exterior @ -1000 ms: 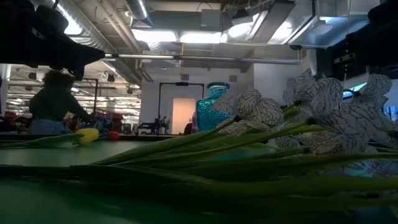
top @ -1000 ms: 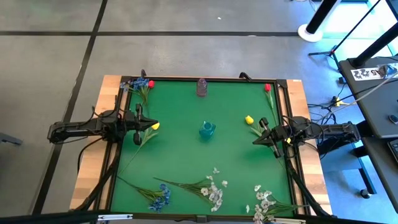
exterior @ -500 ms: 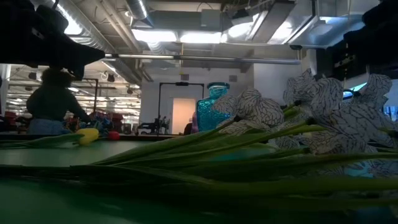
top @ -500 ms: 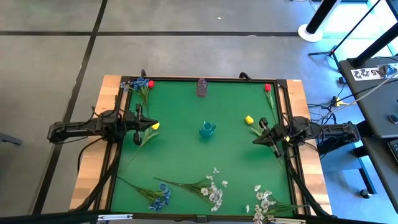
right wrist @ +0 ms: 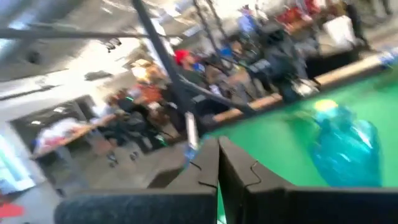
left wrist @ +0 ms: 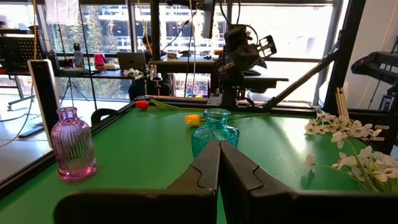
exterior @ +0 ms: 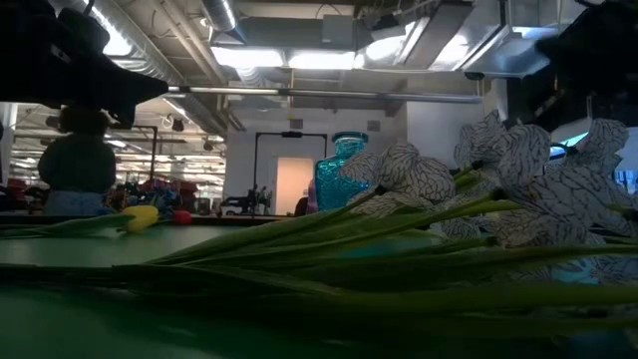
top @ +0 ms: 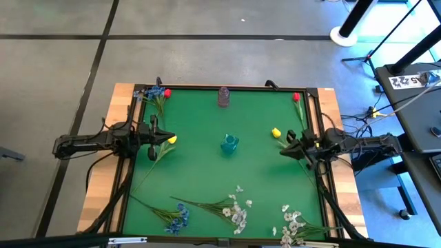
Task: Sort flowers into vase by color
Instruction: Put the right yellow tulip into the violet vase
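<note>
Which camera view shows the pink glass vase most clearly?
The left wrist view: the pink vase stands whole on the green mat, ribbed and empty, apart from the teal vase. The high view shows it only from above as a small spot at the mat's far edge. The low view shows only a sliver of it behind the teal vase, and the right wrist view does not show it.

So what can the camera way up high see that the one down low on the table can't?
Only the high view shows both arms clearly: the left pincer and the right pincer, plus the whole pink vase, the blue flowers and the whole green table. Only the low view shows the room behind, with a person and ceiling lights. Both show the blue vase, the white flowers and a yellow flower.
</note>
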Motion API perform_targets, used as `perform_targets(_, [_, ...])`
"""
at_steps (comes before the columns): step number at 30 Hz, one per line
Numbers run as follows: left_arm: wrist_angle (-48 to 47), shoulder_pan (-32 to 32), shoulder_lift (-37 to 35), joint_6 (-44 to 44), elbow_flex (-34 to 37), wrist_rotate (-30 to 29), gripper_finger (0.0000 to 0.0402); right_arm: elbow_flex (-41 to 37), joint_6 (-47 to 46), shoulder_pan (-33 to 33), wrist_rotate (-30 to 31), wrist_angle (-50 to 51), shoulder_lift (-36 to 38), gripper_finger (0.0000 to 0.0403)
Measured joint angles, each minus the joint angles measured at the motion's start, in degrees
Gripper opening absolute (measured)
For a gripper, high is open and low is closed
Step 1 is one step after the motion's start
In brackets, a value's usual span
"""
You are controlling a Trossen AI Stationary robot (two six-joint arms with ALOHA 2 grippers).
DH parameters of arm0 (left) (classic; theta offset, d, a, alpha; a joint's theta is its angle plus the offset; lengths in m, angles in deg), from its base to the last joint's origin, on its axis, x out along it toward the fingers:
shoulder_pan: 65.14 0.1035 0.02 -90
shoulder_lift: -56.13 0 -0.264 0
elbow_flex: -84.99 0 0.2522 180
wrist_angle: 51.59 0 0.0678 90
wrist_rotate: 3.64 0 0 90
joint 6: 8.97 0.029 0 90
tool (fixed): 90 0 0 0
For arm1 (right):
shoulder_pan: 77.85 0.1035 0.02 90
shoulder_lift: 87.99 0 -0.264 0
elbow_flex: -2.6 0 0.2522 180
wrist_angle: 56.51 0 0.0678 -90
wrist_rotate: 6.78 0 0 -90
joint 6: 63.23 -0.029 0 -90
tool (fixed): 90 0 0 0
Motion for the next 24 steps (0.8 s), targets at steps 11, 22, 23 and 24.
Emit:
perform_targets(11, [0.01, -0.01, 0.02, 0.02, 0.00, 0.00, 0.0000, 7.40, 8.90, -0.08, 7.79, 3.91, -22.13, 0.0015])
perform_targets(22, [-0.02, 0.00, 0.02, 0.00, 0.00, 0.00, 0.0000, 36.21, 3.60, -0.07, 21.48, 55.13, -45.04, 0.0162])
perform_targets(23, [0.01, -0.02, 0.01, 0.00, 0.00, 0.00, 0.0000, 37.64, 1.81, -0.09, 22.91, 58.85, -46.79, 0.0171])
perform_targets(24, [0.00, 0.00, 0.01, 0.00, 0.00, 0.00, 0.0000, 38.54, -0.11, -0.09, 24.13, 61.87, -48.47, 0.0178])
